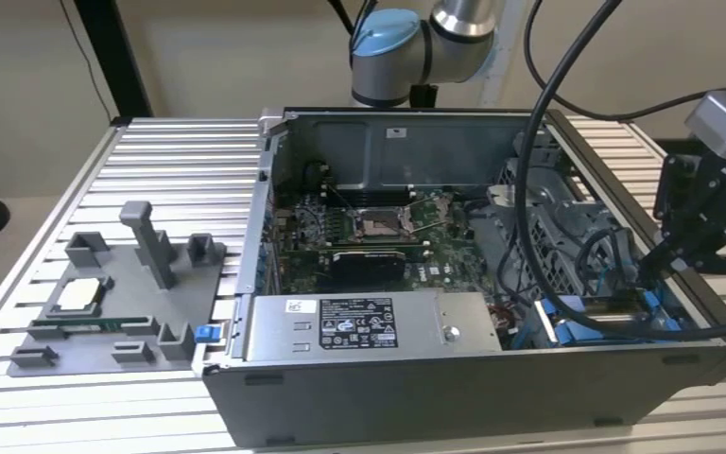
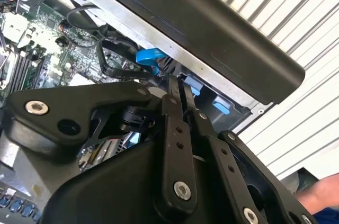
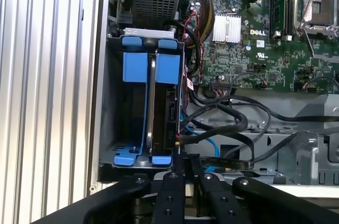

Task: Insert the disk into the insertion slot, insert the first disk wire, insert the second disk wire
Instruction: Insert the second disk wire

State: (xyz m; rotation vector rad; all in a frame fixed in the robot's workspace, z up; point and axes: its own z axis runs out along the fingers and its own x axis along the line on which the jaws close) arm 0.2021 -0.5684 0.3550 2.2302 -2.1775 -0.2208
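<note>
The disk (image 3: pixel 160 108) stands on edge in its blue frame (image 3: pixel 167 68) inside the insertion slot (image 3: pixel 106 102), a grey metal bay at the case's corner. In the exterior view the disk (image 1: pixel 596 310) sits low at the front of the exterior view's right side. My black gripper (image 3: pixel 184 161) hovers just off the disk's connector end with its fingers pressed together. I cannot tell whether a wire is pinched between them. A blue flat wire (image 3: pixel 211 147) and a black wire bundle (image 3: pixel 229 122) lie beside the fingertips (image 2: pixel 173 83). The blue wire (image 2: pixel 148 57) curls just beyond the gripper (image 2: pixel 179 87).
The open computer case (image 1: pixel 464 392) lies on a ribbed metal table (image 1: pixel 174 151), with the motherboard (image 1: pixel 363 236) and power supply (image 1: pixel 356 326) inside. A grey parts fixture (image 1: pixel 111 303) stands at the exterior view's left. Thick black cables (image 1: pixel 540 189) hang over the case. A second blue frame (image 3: pixel 133 68) sits beside the disk.
</note>
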